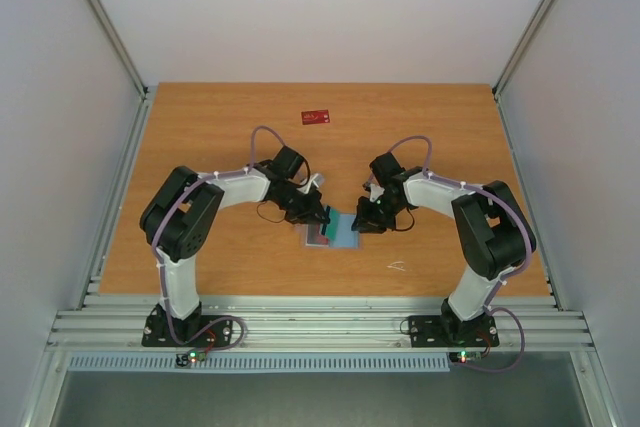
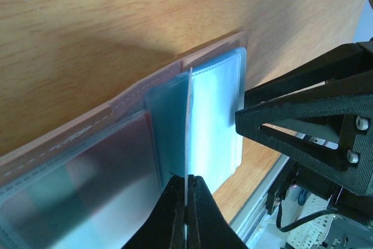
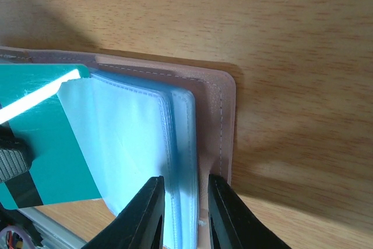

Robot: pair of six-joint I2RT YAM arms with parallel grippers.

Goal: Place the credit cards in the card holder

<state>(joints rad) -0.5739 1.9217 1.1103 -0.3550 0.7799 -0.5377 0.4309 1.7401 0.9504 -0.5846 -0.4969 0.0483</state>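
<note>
lying open near the middle of the counter's [image 1: 200,137] near edge, the card holder [image 1: 346,233] shows its tan stitched cover underneath and a stack of pale blue clear sleeves [image 3: 140,138] on top. the two arms meet over it, one from each side.

the left pincer [image 2: 186,199] is closed tight on the teal card [image 3: 46,138]. its own camera sees the card edge-on, as a thin pale line running from between the fingertips towards the holder's spine. from the right wrist the card's teal face and dark stripe show, laid across the sleeves, with one corner under a lifted clear flap; how far in it sits cannot be told.

the right pincer [image 3: 185,186] is narrowed onto the outer edge of the sleeve stack, one finger on each side, slightly open over the holder there, just beside the cover's rounded corner.

a second red card [image 1: 318,238] shows as a reddish patch through the sleeves on the holder's left half. the loose red card [image 1: 316,116] lies flat close to the far edge, well apart from the holder. a white scrap [image 1: 397,266] lies towards the near right corner.
</note>
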